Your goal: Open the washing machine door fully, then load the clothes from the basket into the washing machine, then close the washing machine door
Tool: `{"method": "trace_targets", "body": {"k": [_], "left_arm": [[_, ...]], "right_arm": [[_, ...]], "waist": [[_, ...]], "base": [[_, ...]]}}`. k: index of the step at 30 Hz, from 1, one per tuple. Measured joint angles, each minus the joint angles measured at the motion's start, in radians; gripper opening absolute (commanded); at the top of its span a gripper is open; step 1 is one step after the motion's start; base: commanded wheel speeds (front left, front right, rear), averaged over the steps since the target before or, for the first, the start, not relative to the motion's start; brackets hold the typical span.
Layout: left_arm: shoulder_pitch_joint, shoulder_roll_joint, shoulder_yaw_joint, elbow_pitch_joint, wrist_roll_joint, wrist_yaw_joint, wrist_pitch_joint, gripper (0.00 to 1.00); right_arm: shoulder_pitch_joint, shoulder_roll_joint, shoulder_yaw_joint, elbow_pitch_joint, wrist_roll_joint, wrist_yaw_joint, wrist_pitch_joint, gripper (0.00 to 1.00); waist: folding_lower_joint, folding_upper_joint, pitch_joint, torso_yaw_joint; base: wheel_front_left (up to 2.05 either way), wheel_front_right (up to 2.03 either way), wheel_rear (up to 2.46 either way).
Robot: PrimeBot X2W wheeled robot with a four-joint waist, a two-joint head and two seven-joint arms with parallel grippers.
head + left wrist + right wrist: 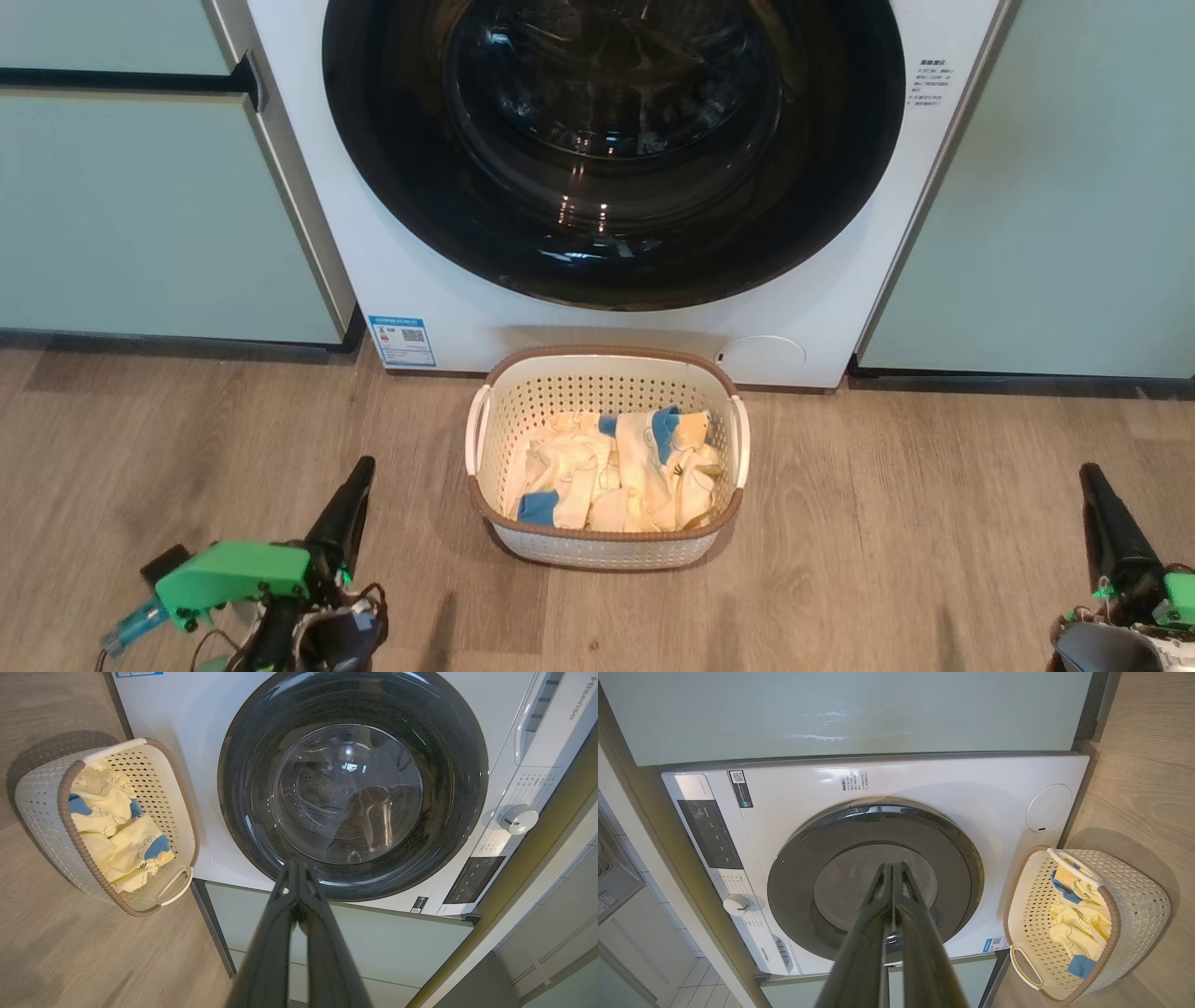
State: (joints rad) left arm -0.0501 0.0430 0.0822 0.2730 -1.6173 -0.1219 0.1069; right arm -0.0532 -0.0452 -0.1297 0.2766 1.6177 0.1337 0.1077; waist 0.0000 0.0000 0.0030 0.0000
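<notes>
A white washing machine (448, 308), its round black-rimmed door (611, 121) closed. Just in front, on the wooden floor (887, 523), the basket (607, 553) holds the clothes (616, 467) (cream-yellow with blue patches). Nearer, the left tool (362, 467) and right tool (1089, 474) flank it, fingers together, empty.

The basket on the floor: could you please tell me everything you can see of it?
The basket is a small rectangular tub of cream-white plastic with rounded corners, perforated walls, a brown rim and a white handle at each end. It stands upright on the wooden floor, close before the washing machine. Cream-yellow clothes with blue patches lie crumpled in its bottom, below the rim.
</notes>
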Motion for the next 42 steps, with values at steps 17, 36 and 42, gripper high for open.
{"method": "trace_targets", "body": {"k": [17, 36, 42], "left_arm": [[0.044, -0.009, -0.021, 0.047, -0.001, 0.002, -0.011, 1.0], [0.024, -0.008, -0.053, 0.013, 0.0, 0.002, -0.047, 1.0], [0.022, 0.002, -0.076, -0.002, 0.055, 0.002, -0.082, 1.0]], "right_arm": [[0.048, 0.017, 0.006, 0.05, 0.0, 0.0, -0.002, 1.0], [0.044, 0.013, 0.012, 0.017, -0.023, 0.0, -0.032, 1.0], [0.039, 0.001, 0.029, 0.013, -0.053, 0.0, -0.054, 1.0]], "waist": [[0.0, 0.0, 0.0, 0.0], [0.0, 0.0, 0.003, -0.001], [0.0, 0.0, 0.004, -0.001]], "base": [[0.0, 0.0, 0.0], [0.0, 0.0, 0.0], [0.0, 0.0, 0.0]]}}
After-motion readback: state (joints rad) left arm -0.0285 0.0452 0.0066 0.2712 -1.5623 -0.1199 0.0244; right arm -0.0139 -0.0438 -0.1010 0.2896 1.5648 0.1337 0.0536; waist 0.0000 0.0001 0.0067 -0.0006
